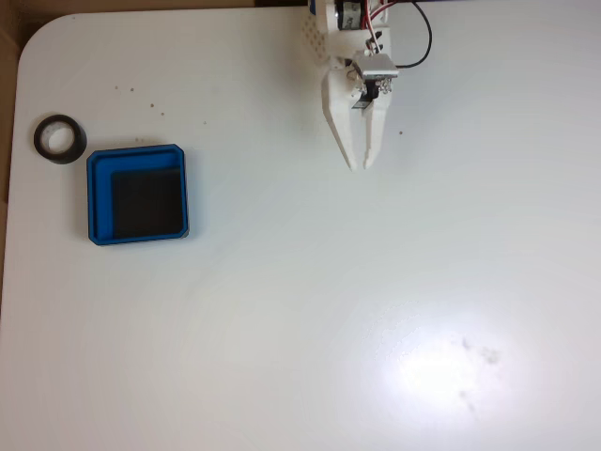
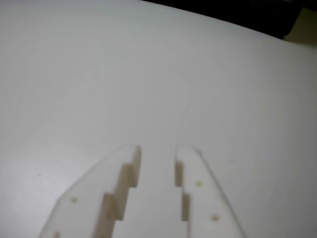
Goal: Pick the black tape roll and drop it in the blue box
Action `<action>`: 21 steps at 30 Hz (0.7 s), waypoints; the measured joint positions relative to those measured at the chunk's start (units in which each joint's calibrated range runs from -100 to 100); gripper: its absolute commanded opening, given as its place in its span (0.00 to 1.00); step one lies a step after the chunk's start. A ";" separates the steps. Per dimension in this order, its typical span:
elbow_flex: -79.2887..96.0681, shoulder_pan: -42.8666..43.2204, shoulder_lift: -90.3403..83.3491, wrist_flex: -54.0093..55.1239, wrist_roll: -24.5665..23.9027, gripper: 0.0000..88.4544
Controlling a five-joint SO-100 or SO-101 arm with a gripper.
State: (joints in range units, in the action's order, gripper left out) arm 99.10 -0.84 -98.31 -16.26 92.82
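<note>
Nothing is being held; both the pick and the drop are judged as outstanding. The small black tape roll with pale hollow centre (image 1: 60, 138) is lying flat on the white table (image 1: 376, 310), just beside the upper-left corner of the shallow square blue box with black floor (image 1: 137, 195), which is sitting empty. The white two-finger gripper (image 1: 360, 165) is being kept well apart to the box's right, fingers narrowly parted in the wrist view (image 2: 156, 151), enclosing nothing.

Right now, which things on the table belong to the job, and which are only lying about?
For the job:
- tape roll, on the table just off the box's upper-left corner in the fixed view
- blue box, nothing in it
- gripper, holding nothing, far from both

Lying about:
- nothing else but small dark specks on the table
</note>
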 measured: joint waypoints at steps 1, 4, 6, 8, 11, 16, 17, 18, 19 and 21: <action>0.00 -1.09 0.00 0.00 0.00 0.01; 0.00 -4.35 0.00 0.00 0.00 0.01; 0.00 -6.53 0.00 0.00 0.00 0.01; 0.00 -8.91 0.00 0.00 0.00 0.01; 0.00 -12.57 0.00 0.00 0.00 0.01; 0.00 -20.39 0.00 0.00 0.00 0.01; 0.00 -22.07 0.00 0.00 0.00 0.01; 0.00 -23.75 0.00 0.00 0.00 0.01; 0.00 -25.33 0.00 0.00 0.00 0.01; 0.00 -28.70 0.00 0.00 0.00 0.01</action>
State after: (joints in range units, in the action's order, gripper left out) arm 99.10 -29.54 -98.31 -16.26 92.82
